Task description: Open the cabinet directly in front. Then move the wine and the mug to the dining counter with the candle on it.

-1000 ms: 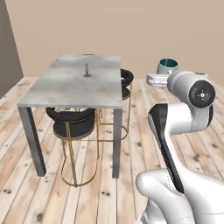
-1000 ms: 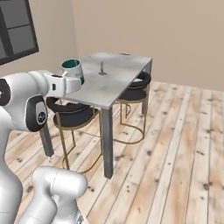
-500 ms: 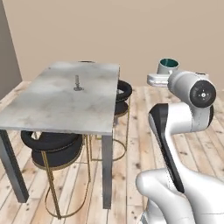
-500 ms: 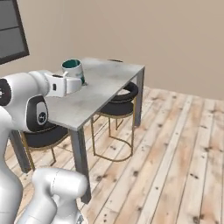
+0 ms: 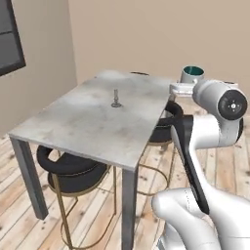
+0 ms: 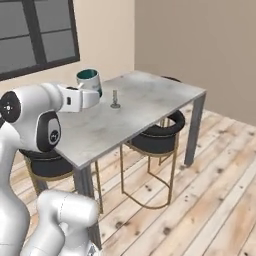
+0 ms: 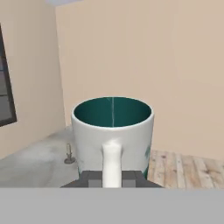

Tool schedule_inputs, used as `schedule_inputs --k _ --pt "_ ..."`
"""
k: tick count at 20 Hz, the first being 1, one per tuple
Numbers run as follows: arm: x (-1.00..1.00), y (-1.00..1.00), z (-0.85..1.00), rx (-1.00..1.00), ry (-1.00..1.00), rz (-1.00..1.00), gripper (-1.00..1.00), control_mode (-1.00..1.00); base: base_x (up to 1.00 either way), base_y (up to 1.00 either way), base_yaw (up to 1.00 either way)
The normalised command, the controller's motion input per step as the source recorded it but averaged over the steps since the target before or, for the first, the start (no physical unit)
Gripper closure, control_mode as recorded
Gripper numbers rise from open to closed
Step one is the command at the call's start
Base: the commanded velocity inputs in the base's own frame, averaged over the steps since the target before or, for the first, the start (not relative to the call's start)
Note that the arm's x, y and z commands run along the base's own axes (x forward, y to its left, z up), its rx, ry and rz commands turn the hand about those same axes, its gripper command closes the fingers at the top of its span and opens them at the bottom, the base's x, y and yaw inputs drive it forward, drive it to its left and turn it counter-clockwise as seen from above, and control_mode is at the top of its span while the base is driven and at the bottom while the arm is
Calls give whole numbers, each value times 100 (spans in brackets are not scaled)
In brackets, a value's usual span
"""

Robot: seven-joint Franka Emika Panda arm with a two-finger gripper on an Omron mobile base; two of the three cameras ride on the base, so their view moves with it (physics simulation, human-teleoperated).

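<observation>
My gripper is shut on the handle of the teal-and-white mug, which stands upright with its teal inside showing. The held mug hangs off to the right of the dining counter, a grey-white marble slab on thin grey legs. From the other side the mug shows against the counter near its left part. The candle stands near the slab's middle, left of and apart from the mug, and it also appears as the candle and the candle. The cabinet and the wine are out of view.
Black cushioned stools on gold wire frames sit tucked under the counter, one stool at the near side and another stool at the right. A dark-framed window is on the beige wall. Wood plank floor lies to the right.
The whole scene has shifted: the base has come closer to the dining counter, which now looms larger. The mug stays in the shut gripper, still higher than the counter's edge.
</observation>
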Motion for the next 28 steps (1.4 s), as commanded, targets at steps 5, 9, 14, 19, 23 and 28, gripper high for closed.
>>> schedule_inputs --k 5,9,14,19,23,28 --pt "0 0 0 0 0 0 100 100 -2 -17 77" --pt "0 0 0 0 0 0 100 100 -19 -27 73" --pt "0 0 0 0 0 0 100 100 -3 -90 43" --pt "0 0 0 0 0 0 100 100 -2 -100 29" --pt "0 0 0 0 0 0 100 100 -1 -100 35" --pt "0 0 0 0 0 0 100 100 40 -69 46"
